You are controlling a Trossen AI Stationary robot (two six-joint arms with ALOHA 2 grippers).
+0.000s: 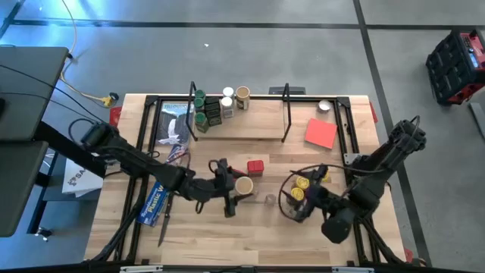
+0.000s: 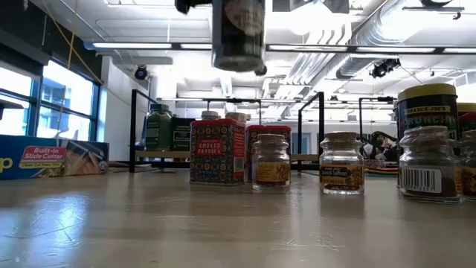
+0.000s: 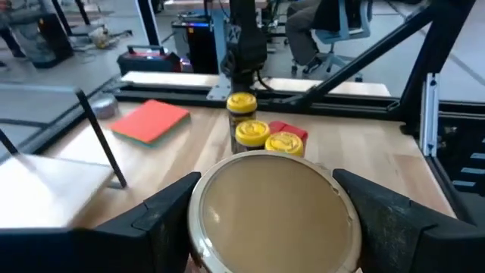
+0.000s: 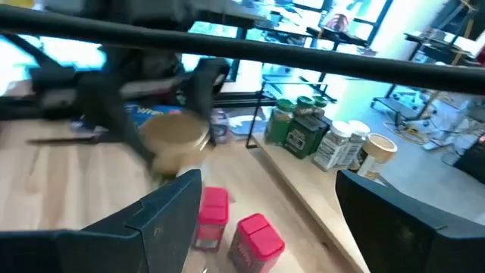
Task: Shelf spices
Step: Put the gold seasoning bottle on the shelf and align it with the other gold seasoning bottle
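The shelf (image 1: 250,125), a light board in a black wire frame, stands at the table's far side and carries green-, white- and tan-lidded spices (image 1: 220,106). My left gripper (image 1: 236,189) is at mid-table, shut on a tan-lidded jar (image 3: 276,216) that hangs high in the low view (image 2: 238,33). My right gripper (image 1: 295,200) hovers open over several yellow-lidded jars (image 1: 301,183) at the near right, with nothing between its fingers (image 4: 163,208). A red tin (image 1: 255,167) stands on the table just beyond the held jar. My left gripper pinches the tan-lidded jar between its two fingers (image 3: 163,220), which lie on opposite sides of it at the lid's rim (image 3: 203,199). The fingers come nearly level from the table's left. The jar stays upright, lid up, lifted clear of the table.
A long blue plastic-wrap box (image 1: 155,201) lies at the near left, by my left arm. A flat red card (image 1: 321,133) lies right of the shelf. In the low view, a red paprika tin (image 2: 217,151) and small clear jars (image 2: 342,164) stand on the table.
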